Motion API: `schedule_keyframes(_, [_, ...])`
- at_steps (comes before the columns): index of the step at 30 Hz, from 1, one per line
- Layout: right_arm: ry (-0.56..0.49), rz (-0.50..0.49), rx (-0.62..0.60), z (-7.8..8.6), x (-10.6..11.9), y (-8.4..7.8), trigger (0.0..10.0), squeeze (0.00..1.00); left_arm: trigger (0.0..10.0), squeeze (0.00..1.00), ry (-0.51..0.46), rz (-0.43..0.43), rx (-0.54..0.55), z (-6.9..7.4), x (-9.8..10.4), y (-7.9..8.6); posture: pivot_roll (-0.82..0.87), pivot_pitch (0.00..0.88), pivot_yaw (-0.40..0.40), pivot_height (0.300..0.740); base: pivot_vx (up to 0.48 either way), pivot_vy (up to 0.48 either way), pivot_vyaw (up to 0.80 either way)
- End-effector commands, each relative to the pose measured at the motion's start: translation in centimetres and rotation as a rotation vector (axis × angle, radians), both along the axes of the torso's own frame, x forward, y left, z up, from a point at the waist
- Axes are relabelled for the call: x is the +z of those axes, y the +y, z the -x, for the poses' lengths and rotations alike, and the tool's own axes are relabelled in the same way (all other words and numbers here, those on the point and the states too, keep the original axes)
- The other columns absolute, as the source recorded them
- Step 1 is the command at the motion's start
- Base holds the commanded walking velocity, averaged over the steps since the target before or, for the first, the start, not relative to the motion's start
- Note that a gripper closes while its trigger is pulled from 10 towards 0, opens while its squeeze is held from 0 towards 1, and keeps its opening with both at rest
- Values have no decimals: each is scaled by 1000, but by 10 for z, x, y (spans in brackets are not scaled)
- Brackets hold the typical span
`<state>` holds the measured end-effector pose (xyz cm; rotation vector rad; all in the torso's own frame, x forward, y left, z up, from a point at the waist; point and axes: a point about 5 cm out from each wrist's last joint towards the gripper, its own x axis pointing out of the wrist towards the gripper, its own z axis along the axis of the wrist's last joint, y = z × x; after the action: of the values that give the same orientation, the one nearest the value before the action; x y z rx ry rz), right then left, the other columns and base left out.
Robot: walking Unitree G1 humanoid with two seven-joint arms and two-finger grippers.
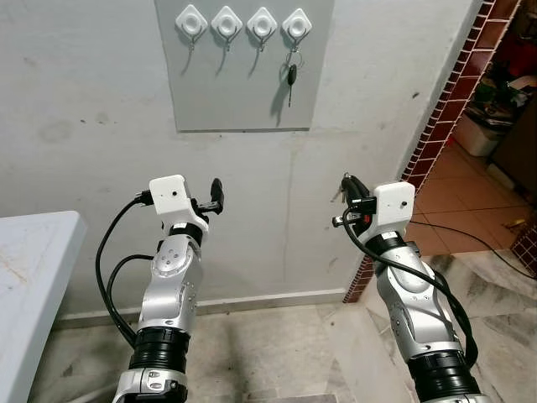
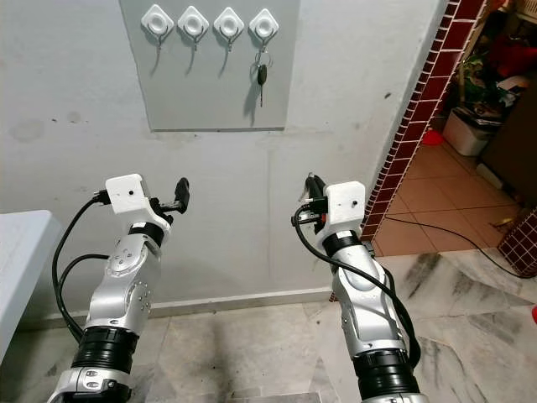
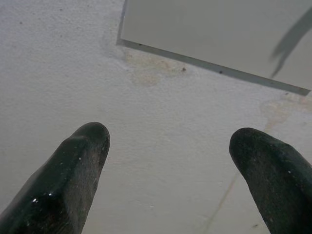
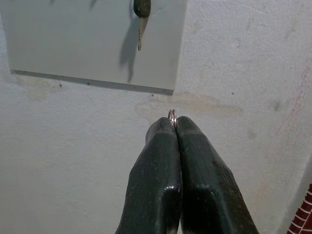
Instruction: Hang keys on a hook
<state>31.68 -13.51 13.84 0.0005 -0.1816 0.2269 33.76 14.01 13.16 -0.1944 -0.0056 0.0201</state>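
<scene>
Pinching a key ring point(image 4: 171, 115) in my right gripper point(image 4: 174, 127), left gripper point(image 3: 170, 146) released; next, lift toward the hooks point(image 1: 226, 23) at eleven o'clock.

Both arms raised, elbows bent, wrists tipped up toward the wall. Left gripper point(image 3: 168, 161) has its fingers point(image 3: 73, 170) spread wide apart, nothing btwn them. Right gripper point(image 4: 174, 122) has its fingertips point(image 4: 163, 141) pressed tight together, a bit of metal ring point(image 4: 172, 115) poking out at the tips.
</scene>
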Motion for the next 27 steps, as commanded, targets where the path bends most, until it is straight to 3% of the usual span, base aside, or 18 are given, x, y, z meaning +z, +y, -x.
schedule_keyframes(1, [-10,1,-18,-2,4,-3,10000,0,10000,0,3,2,-2,-2,2,-2,-12,0,-35,740,0,0,0])
schedule_keyframes(27, [-11,12,-5,-2,4,-2,10000,0,10000,0,-42,7,-37,2,6,0,-4,0,-45,740,0,0,0])
